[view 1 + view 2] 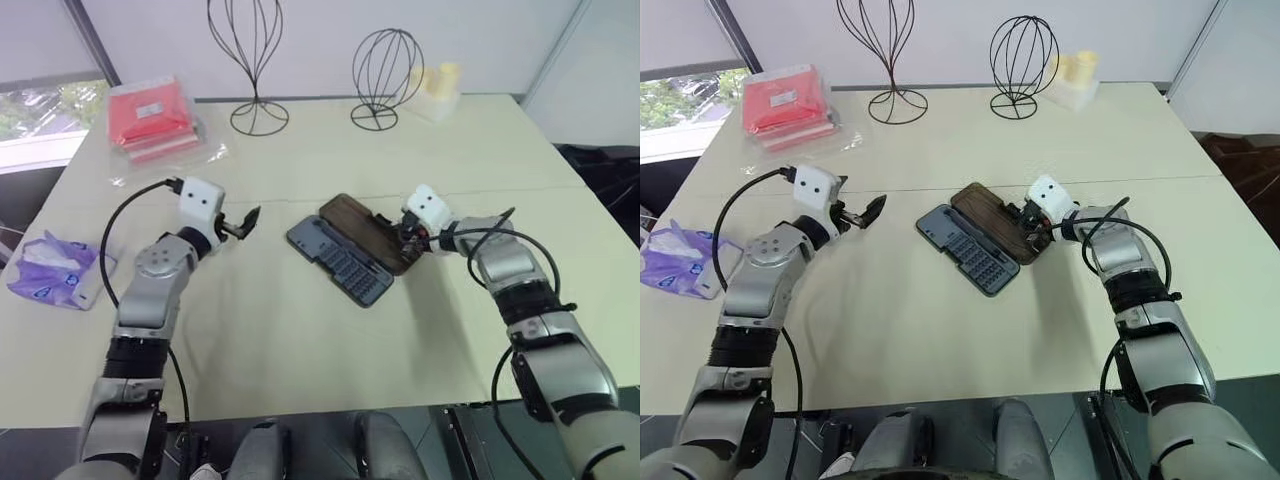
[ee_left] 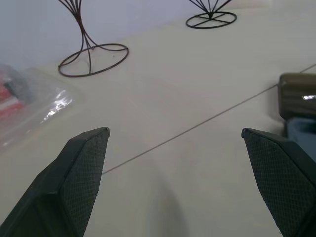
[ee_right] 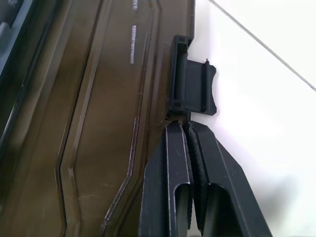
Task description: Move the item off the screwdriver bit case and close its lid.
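Screwdriver bit case lying open mid-table, long axis running diagonally, lid flat beside it. Right gripper pinched shut, empty, tips touching latch tab. Left gripper hovering wide open. Tissue pack sitting at table's left edge.

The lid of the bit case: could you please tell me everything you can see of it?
The lid is a flat, translucent dark brown plastic panel with raised contour lines and a small black latch tab on its outer edge. It lies open, flat on the table, hinged beside the grey tray of bits. The right hand, shut, sits at the latch edge.
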You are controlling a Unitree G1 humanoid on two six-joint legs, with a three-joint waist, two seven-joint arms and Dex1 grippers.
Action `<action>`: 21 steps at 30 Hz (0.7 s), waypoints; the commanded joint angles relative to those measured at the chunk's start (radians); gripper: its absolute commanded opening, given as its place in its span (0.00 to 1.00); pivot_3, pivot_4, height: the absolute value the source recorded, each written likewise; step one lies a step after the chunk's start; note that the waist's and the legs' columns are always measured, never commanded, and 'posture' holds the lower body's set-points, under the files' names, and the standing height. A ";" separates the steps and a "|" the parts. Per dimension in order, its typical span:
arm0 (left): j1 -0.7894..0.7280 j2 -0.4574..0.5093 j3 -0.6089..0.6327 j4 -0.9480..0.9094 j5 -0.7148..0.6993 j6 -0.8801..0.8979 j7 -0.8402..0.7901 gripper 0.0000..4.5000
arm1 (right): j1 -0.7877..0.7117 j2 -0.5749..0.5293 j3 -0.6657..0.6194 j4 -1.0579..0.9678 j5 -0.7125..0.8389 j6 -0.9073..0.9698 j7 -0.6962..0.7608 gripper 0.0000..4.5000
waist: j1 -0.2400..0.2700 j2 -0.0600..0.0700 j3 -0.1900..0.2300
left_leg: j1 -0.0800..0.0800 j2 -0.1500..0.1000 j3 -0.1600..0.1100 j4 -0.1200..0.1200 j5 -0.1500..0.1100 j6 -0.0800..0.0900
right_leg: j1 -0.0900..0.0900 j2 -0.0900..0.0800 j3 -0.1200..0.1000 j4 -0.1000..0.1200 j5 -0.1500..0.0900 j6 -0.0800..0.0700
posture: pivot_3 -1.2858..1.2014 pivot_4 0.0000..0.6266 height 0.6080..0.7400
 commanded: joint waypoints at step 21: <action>0.026 0.076 -0.047 -0.129 -0.216 0.145 -0.427 1.00 | 0.122 -0.050 0.117 -0.464 -0.014 -0.189 0.254 0.01 | 0.002 0.000 0.001 | -0.001 0.000 0.001 0.000 0.000 0.000 | -0.001 0.000 0.000 0.000 0.000 0.000 | 0.52 0.24 1.00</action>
